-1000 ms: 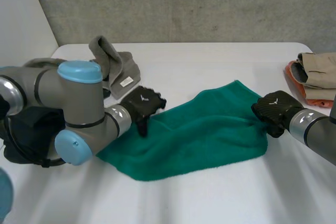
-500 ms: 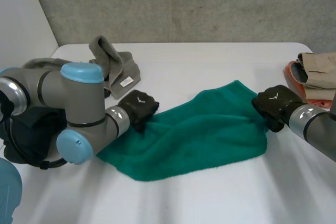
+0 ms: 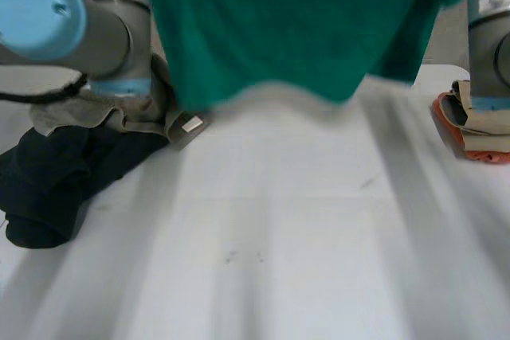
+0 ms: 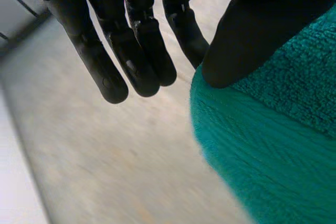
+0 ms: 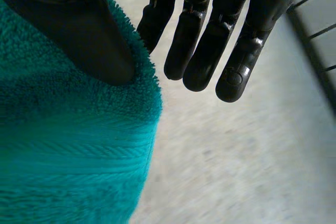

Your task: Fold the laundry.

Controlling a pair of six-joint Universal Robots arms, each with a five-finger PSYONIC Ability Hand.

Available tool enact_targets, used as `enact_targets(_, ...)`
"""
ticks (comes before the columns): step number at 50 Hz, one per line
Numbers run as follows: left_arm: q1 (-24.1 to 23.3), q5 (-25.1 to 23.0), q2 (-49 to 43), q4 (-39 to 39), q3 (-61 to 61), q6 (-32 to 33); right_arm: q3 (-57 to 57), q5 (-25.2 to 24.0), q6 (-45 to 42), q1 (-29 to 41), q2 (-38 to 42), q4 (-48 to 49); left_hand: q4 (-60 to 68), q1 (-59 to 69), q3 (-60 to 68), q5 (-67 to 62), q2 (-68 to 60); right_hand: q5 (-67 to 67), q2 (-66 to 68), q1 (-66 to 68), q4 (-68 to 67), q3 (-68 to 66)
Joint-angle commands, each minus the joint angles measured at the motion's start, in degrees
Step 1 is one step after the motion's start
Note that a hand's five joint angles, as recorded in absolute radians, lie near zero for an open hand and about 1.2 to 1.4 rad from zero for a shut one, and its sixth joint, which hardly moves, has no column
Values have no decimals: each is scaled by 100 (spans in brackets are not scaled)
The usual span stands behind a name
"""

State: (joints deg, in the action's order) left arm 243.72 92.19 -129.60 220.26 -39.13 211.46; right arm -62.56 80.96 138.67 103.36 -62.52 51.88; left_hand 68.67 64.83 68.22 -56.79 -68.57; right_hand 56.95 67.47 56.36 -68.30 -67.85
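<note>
A green towel [image 3: 295, 21] hangs in the air above the white worktop [image 3: 279, 236], between the left arm [image 3: 88, 13] and the right arm [image 3: 490, 21]. Below the left arm a grey cloth [image 3: 135, 113] with a white label [image 3: 191, 123] lies against a dark garment [image 3: 56, 181]. Orange and beige clothes [image 3: 474, 129] sit by the right arm.

White table [image 3: 263, 236], apparently grey wall [image 3: 446, 37] behind
</note>
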Motion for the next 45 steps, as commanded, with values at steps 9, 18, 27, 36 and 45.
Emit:
enact_targets(9,-9,-78,1156,79,-3134,1,-941,-1,11,-35,-164,-1496,1133,1517,1178,-1321,-1143,1305,1253,2364,-1170,-1215)
enact_targets(18,-52,-60,1017,-35,-5058,18,-2584,-247,-33,18,64,-2367,1133,1517,1178,-1321,-1143,1305,1253,2364,-1170,-1215)
enact_targets(27,-140,-60,910,-211,-5921,-8,-3613,-687,204,-35,29,-2455,1133,1517,1178,-1321,-1143,1305,1253,2364,-1170,-1215)
enact_targets(36,-149,-60,1025,-387,-5984,-43,-3430,-660,2310,-535,-41,-2858,1133,1517,1178,-1321,-1143,-2956,-3008,-1897,3091,3046)
enact_targets(45,-79,-52,1025,-396,-5957,-61,-2674,-740,3606,-896,318,-3851,1133,1517,1178,-1321,-1143,-3550,-3602,-2491,3685,3640)
